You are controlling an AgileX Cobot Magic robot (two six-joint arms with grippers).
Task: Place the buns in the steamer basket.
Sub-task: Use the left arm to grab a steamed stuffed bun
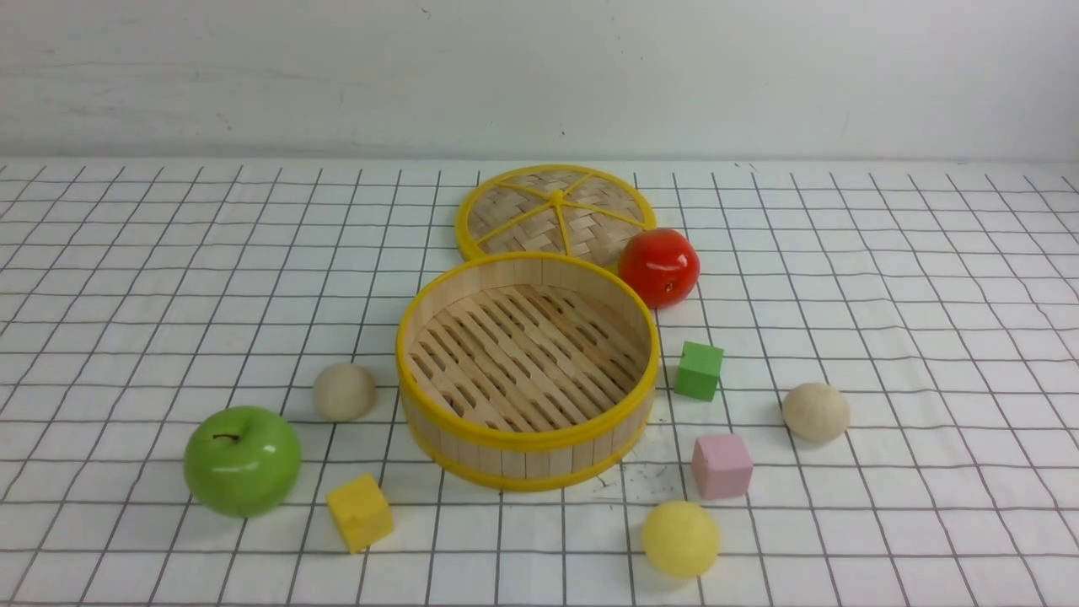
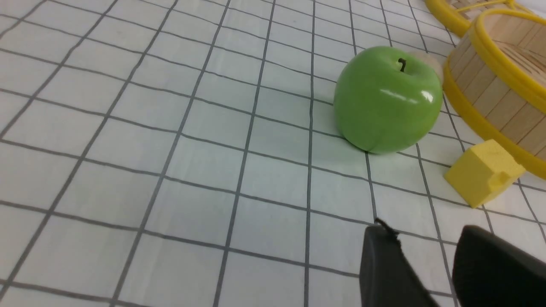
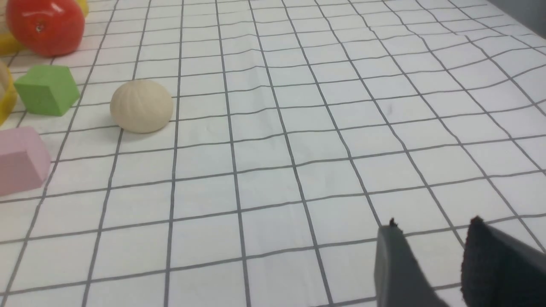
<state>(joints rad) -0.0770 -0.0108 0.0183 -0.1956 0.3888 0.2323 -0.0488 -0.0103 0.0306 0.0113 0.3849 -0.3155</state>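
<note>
Nearest of all, on the left side of the steamer basket [image 1: 523, 462], the left gripper [image 2: 426, 232] hangs over the checked cloth [image 1: 126, 337]. Its two dark fingers are parted with only cloth showing between them. A green apple [image 2: 386, 100] and a yellow cube [image 2: 482, 172] lie between it and the basket's wall. On the basket's right side the right gripper [image 3: 433, 226] hangs likewise, fingers apart and gripping nothing.

Closest in the front view, the pale yellow bun [image 1: 681, 538] sits on the cloth in front of the basket and to its right, apart from the wall. The yellow cube lies in front of the basket to the left, close to its base. The green apple stands further left of that. A pink cube [image 1: 722, 465] rests just off the basket's near right side.

Level with the basket, the left cream bun [image 1: 344, 391] lies just beside its left wall; the left wrist view hides most of it behind the apple. The right cream bun [image 1: 815, 411], faintly ridged, lies well to the basket's right. A green cube [image 1: 699, 370] stands between that bun and the wall. All three buns are on the cloth, outside the basket, which stands upright with its slatted floor showing.

Behind the basket to the right a red apple [image 1: 658, 266] sits close to the rim. Directly behind lies the flat woven lid [image 1: 556, 211], its near edge hidden by the basket.
</note>
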